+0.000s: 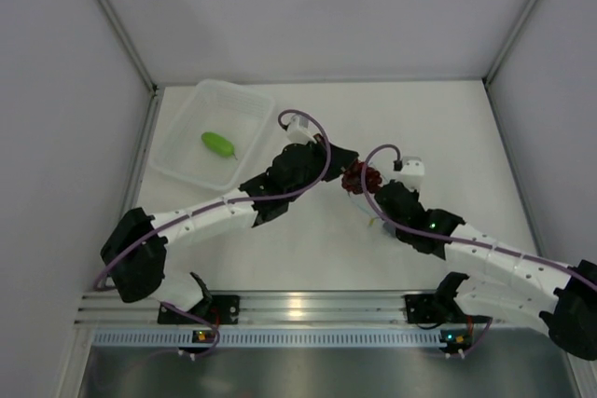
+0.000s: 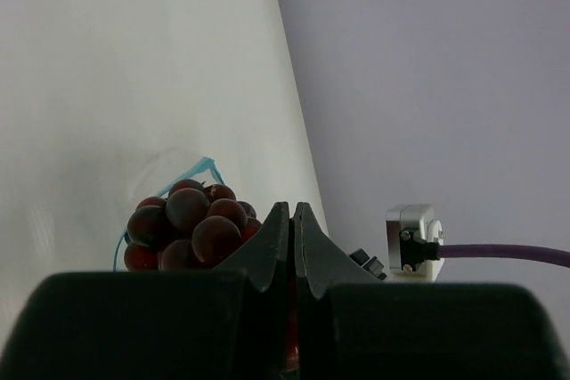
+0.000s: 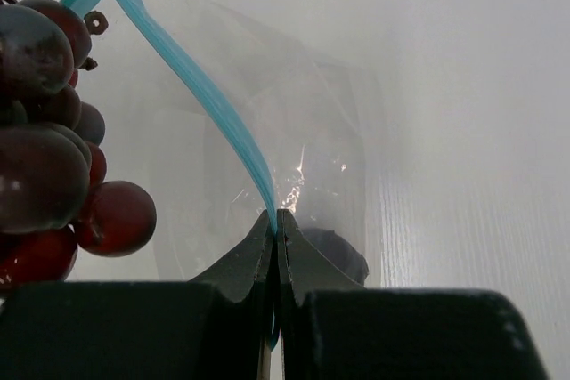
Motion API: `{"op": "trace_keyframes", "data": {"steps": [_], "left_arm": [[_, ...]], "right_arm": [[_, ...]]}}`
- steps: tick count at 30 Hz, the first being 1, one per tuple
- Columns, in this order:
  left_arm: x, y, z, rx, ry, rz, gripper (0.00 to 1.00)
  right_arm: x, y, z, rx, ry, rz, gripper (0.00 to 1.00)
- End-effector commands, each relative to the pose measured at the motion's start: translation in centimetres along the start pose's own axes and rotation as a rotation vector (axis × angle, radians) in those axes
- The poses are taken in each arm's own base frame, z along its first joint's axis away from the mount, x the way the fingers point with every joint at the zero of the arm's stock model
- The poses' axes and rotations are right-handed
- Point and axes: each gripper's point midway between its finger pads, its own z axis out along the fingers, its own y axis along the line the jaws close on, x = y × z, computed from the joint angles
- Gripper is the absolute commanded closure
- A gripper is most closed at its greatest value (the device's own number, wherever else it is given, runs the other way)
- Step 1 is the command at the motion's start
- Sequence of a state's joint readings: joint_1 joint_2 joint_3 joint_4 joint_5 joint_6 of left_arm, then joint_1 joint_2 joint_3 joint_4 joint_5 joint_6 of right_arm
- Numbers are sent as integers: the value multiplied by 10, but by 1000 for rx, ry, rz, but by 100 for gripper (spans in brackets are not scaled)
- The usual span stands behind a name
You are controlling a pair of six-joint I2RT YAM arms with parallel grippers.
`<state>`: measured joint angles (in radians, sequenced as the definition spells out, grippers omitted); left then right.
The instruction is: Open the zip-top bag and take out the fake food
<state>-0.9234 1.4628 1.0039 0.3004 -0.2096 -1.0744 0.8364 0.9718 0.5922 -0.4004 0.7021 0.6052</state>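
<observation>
The clear zip-top bag point(image 3: 303, 122) hangs with its light blue zip strip point(image 3: 191, 73) running up to the left. My right gripper point(image 3: 276, 216) is shut on that strip, and in the top view it point(image 1: 375, 196) sits just right of the grapes. A small dark lump point(image 3: 337, 252) lies inside the bag behind my fingers. My left gripper point(image 2: 294, 207) is shut on the dark red-purple grape bunch point(image 2: 189, 229), held at the bag's mouth point(image 1: 357, 177). The bright green piece point(image 1: 217, 144) lies in the tub.
A rigid translucent tub point(image 1: 252, 104) stands at the back left of the white table. The two wrists meet near the table's middle, their purple cables point(image 1: 312, 123) looping above them. White walls close in the left, right and back sides.
</observation>
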Motion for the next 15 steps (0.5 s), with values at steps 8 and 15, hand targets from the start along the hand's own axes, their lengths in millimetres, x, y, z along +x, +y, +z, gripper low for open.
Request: {"op": "trace_keyframes", "data": {"steps": [8, 15], "left_arm": [[-39, -63, -28, 193, -65, 3, 100], [-57, -56, -33, 154, -104, 22, 100]], "right_arm": [[-29, 6, 4, 36, -67, 33, 100], [-34, 8, 3, 25, -80, 53, 100]]}}
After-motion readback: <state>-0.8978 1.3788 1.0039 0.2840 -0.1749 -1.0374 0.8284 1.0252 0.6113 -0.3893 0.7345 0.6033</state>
